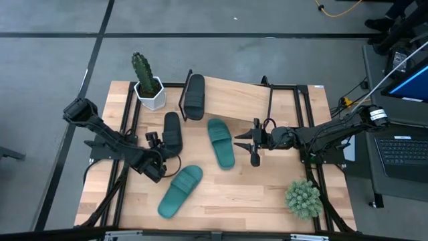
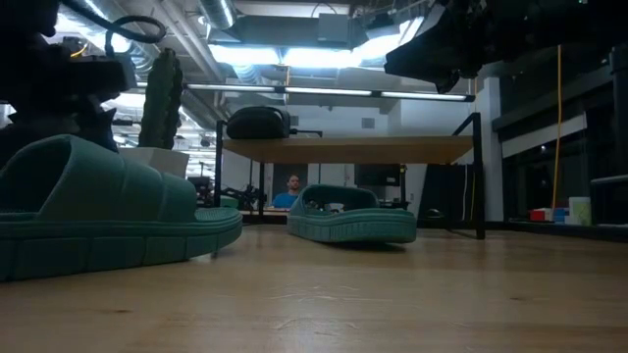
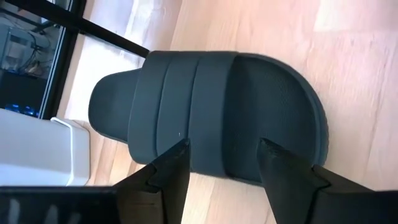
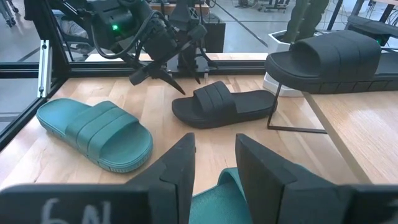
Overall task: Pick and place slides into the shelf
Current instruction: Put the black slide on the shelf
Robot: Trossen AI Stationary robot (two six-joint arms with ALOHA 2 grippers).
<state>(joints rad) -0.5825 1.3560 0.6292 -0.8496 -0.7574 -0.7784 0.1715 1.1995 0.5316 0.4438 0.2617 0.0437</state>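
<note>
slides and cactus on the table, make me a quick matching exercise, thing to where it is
Things:
1. black slide
2. second black slide
3. teal slide
4. cactus pot

Places:
A. on the table, just ahead of the left pincer
B. back left of the table, beside the shelf
C. on top of the shelf
D. on the table, beside the right pincer

Pairs: 1-C, 2-A, 3-D, 4-B

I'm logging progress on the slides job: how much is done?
Done: one black slide lies on the shelf. In hand: the left gripper, fingers open, sits at the second black slide on the table, not gripping it. Left: that slide and both green slides. The right gripper hovers beside a green one.
</note>
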